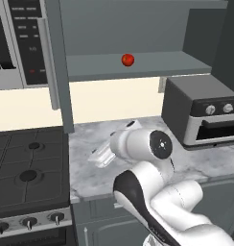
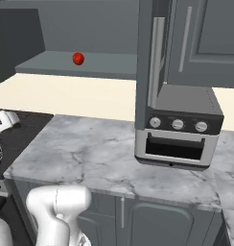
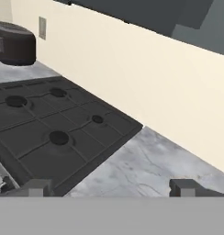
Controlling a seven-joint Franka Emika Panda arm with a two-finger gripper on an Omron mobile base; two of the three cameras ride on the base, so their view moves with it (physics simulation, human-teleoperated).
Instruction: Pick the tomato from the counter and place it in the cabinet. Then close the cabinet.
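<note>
Tomato (image 1: 127,59) resting on cabinet (image 1: 138,65) shelf, upper centre.
Hand (image 3: 113,187) spread, empty; likely light, smooth, rollable, best pinched across middle.

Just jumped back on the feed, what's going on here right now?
The tomato already sits on the open cabinet's inner shelf. The arm is low over the marble counter, and the gripper is open, holding nothing, facing the counter beside the black stovetop. The cabinet doors stand open, so closing is left to do. A toaster oven stands on the counter.
</note>
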